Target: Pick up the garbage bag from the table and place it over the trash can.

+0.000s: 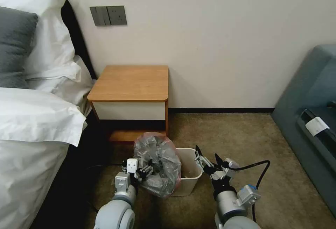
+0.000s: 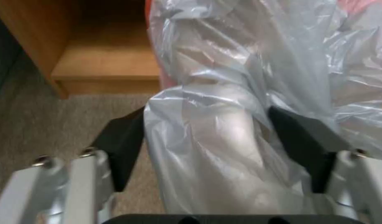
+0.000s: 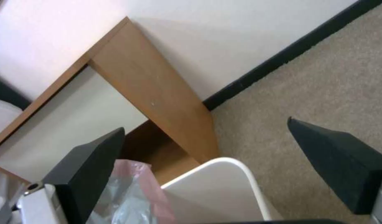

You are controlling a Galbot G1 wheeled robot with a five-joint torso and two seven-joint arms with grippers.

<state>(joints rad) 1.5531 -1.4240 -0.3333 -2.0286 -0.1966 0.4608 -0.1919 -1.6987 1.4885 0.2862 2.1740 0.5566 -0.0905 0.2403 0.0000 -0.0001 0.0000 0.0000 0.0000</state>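
The garbage bag (image 1: 159,159), grey and crinkly with a pinkish rim, stands puffed up over the left half of the beige trash can (image 1: 190,173), and its lower end hangs down the can's front. My left gripper (image 1: 147,170) is pushed into the bag from the near left. In the left wrist view its fingers (image 2: 124,146) stand apart, with a thick fold of the bag (image 2: 224,93) between them touching both pads. My right gripper (image 1: 206,152) hovers open just above the can's right rim (image 3: 224,193), holding nothing. The table (image 1: 131,82) stands behind the can with a bare top.
A bed with white pillows (image 1: 38,117) fills the left side, close to my left arm. A grey-blue sofa (image 1: 311,117) stands at the right. Open carpet (image 1: 238,134) lies between the can and the sofa. A black cable (image 1: 260,173) loops beside my right wrist.
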